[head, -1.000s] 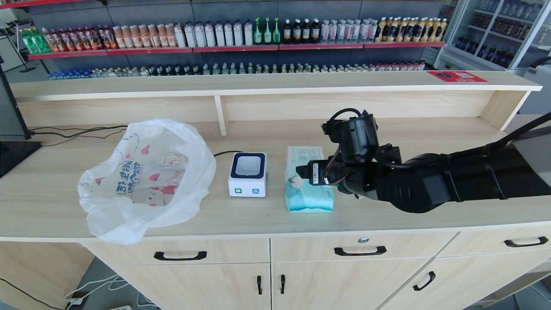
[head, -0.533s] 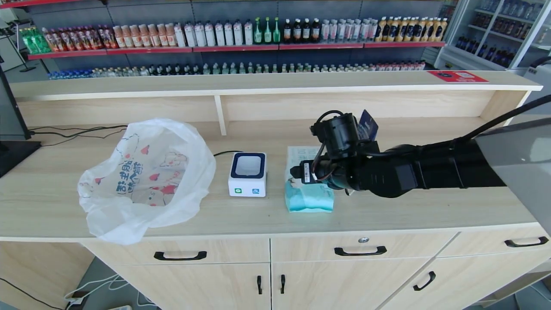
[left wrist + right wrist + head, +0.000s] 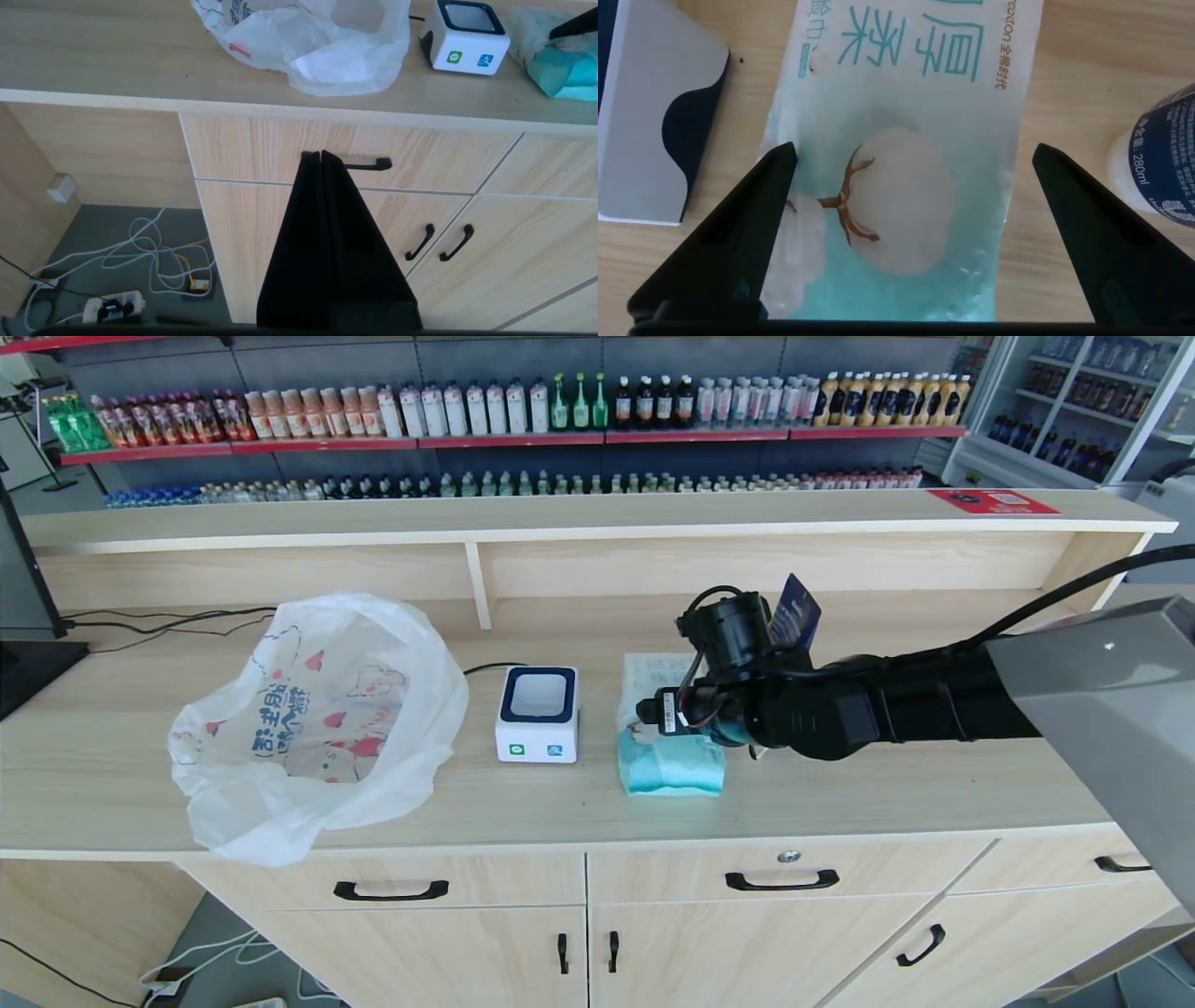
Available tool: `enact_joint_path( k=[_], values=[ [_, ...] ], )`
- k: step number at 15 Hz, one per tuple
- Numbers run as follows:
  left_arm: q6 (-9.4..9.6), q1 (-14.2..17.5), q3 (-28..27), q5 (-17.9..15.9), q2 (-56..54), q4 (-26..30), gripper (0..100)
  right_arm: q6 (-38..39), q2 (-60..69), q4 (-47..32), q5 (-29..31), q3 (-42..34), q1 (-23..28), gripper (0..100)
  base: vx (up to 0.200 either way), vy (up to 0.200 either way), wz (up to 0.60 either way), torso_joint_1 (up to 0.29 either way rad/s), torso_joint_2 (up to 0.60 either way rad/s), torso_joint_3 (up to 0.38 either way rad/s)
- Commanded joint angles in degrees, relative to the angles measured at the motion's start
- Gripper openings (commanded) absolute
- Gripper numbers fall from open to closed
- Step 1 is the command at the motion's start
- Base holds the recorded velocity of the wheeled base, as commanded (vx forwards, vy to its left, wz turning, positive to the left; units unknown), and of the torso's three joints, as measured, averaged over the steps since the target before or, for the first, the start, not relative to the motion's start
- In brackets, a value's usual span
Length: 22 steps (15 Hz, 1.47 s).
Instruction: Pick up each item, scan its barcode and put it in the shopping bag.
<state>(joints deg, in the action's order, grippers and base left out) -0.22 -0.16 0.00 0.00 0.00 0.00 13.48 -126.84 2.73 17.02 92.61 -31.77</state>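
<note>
Having slid leftward within the last second, right of the shopping bag (image 3: 317,728) and scanner (image 3: 537,714), the right hand (image 3: 913,159) hung spread astride the tissue pack (image 3: 667,770) lying on the desk (image 3: 840,784), and probably needed lowering squarely before squeezing the soft sides.

Btl shelves (image 3: 513,441) behind wood ctr (image 3: 93,756); red mat (image 3: 991,502) on upper ledge.

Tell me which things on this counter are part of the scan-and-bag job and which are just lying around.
Job: tissue pack, small bottle beside it, barcode scanner, shopping bag, right gripper open above the pack.
Lying about: black cables, red sign on the upper ledge, stocked drink shelves behind.
</note>
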Motion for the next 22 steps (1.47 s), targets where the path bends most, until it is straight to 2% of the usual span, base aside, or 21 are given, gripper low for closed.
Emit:
enact_joint_path(
  k=[1,6,10,17,22],
  values=[
    [-0.04,0.0,0.0,0.0,0.0,0.0,0,0.1,-0.8,0.0,0.0,0.3,0.1,100,0.0,0.0,0.0,0.0,0.0,0.0],
    [-0.04,0.0,0.0,0.0,0.0,0.0,0,-0.2,-2.4,-0.1,0.5,3.7,-0.7,100,0.0,0.0,0.0,0.0,0.0,0.0],
    [-0.04,0.0,0.0,0.0,0.0,0.0,0,0.3,-2.8,-6.3,0.3,7.6,-0.5,100,0.0,0.0,0.0,0.0,0.0,0.0],
    [-0.04,0.0,0.0,0.0,0.0,0.0,0,0.5,-5.1,-9.7,0.1,14.2,-2.2,100,0.0,0.0,0.0,0.0,0.0,0.0],
    [-0.04,0.1,0.0,0.0,0.0,0.0,0,1.4,-7.4,-10.4,0.0,14.5,-2.0,100,0.0,0.0,0.0,0.0,0.0,0.0]
  ],
)
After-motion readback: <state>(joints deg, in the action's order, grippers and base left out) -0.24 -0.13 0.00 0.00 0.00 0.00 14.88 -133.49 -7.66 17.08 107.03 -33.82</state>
